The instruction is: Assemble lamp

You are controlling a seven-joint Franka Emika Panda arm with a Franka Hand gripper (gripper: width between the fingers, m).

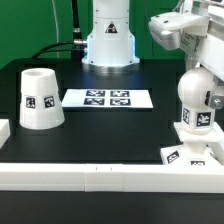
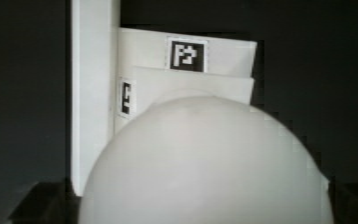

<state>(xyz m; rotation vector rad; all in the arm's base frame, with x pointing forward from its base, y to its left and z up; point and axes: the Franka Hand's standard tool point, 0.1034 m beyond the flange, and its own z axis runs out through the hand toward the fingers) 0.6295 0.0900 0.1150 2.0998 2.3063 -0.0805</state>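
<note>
The rounded white bulb stands upright on the flat square base at the exterior view's right, close to the front rail. My gripper comes down from above and is open around the bulb's top. In the wrist view the bulb fills the lower half. A dark finger shows at each of its sides. The base with its tag lies beyond the bulb. The truncated-cone shade stands alone at the exterior view's left, mostly hidden from the wrist.
The marker board lies flat mid-table between shade and bulb. A long white rail runs along the front edge and shows in the wrist view beside the base. The robot's pedestal stands at the back.
</note>
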